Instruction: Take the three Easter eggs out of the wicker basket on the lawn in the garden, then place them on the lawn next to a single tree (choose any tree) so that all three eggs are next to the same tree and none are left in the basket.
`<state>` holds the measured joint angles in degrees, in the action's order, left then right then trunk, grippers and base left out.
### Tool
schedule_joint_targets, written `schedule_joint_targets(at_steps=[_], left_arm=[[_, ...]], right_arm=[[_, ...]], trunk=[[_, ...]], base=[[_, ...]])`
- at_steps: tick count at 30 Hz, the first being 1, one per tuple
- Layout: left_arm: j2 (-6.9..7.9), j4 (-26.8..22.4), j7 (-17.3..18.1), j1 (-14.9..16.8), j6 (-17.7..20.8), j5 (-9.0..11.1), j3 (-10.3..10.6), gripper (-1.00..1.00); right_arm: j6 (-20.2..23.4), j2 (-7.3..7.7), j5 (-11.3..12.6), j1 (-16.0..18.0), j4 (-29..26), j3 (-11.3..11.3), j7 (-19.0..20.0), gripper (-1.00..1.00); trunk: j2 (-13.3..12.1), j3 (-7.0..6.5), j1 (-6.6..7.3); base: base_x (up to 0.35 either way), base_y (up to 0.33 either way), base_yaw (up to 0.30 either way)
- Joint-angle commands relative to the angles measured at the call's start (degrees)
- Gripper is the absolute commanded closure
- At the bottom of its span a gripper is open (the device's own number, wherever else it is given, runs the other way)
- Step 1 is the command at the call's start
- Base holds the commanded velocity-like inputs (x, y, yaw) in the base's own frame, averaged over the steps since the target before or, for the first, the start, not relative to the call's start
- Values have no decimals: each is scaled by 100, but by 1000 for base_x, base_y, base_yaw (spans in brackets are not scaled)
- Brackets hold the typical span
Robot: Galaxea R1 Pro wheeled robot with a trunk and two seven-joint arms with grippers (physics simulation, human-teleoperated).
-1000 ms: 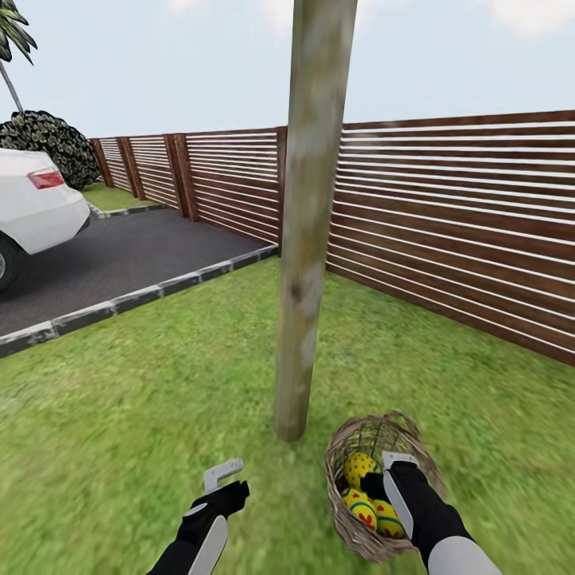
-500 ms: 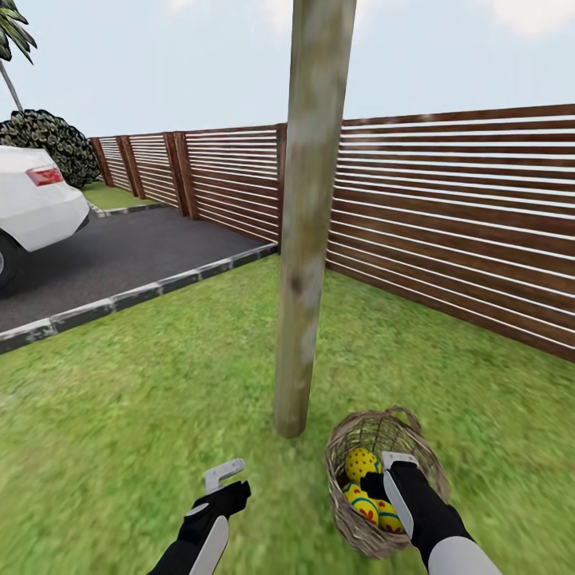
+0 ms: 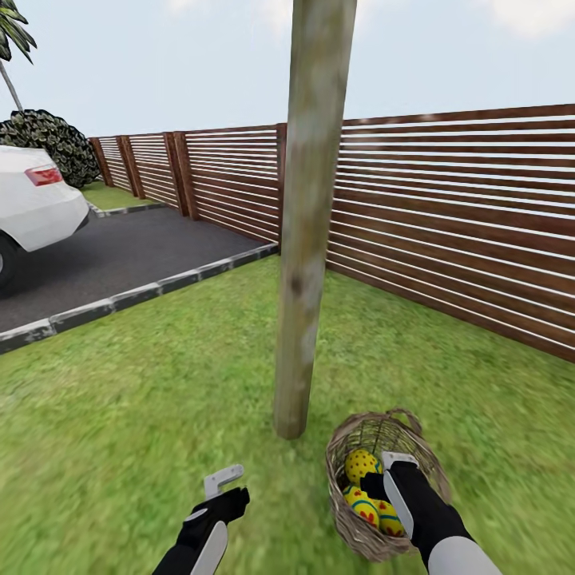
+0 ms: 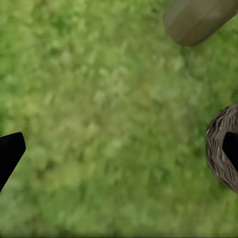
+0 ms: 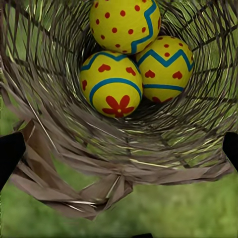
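The wicker basket (image 3: 348,527) rests on the lawn (image 3: 160,383) just right of the tree (image 3: 307,239) trunk's base. Three yellow Easter eggs lie inside it: two with red hearts, all with blue bands (image 3: 361,505) (image 3: 390,519). My right gripper (image 3: 389,469) hovers over the basket's mouth. In the right wrist view it (image 5: 119,151) is open, with the eggs (image 5: 110,83) (image 5: 124,22) (image 5: 163,69) beyond its fingertips (image 5: 10,153) and the basket wall (image 5: 49,124) around them. My left gripper (image 3: 221,481) is open over bare grass left of the trunk (image 4: 196,20). The basket (image 4: 219,148) is at the edge of its view.
A brown slatted fence (image 3: 447,224) runs behind the tree. A grey paved driveway (image 3: 112,255) with a stone kerb (image 3: 120,299) lies at the left, with a white car (image 3: 36,204) parked on it. Open grass stretches left of and in front of the trunk.
The whole head view shifted slightly. My left gripper sank a little toward the near edge. The right gripper stays over the basket, and the eggs lie as before.
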<state>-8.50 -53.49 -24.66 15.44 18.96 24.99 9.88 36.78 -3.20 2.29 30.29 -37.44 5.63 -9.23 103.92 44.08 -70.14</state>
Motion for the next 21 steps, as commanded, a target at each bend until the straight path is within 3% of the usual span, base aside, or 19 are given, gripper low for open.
schedule_joint_targets(at_steps=[1, 9, 21], left_arm=[[4, 5, -48, 3, 3, 51, 15, -100], [6, 57, -48, 3, -28, 50, 14, -100], [6, 64, -48, 3, -31, 42, 19, -100]], right_arm=[[22, -6, 26, 1, -9, 17, -27, -100], [22, -6, 26, 0, -9, 17, -27, -100], [30, -6, 17, 1, -9, 17, -27, -100]], trunk=[[2, 5, -1], [2, 5, -1], [2, 5, -1]], base=[[208, 0, 0], [266, 0, 0], [119, -36, 0]])
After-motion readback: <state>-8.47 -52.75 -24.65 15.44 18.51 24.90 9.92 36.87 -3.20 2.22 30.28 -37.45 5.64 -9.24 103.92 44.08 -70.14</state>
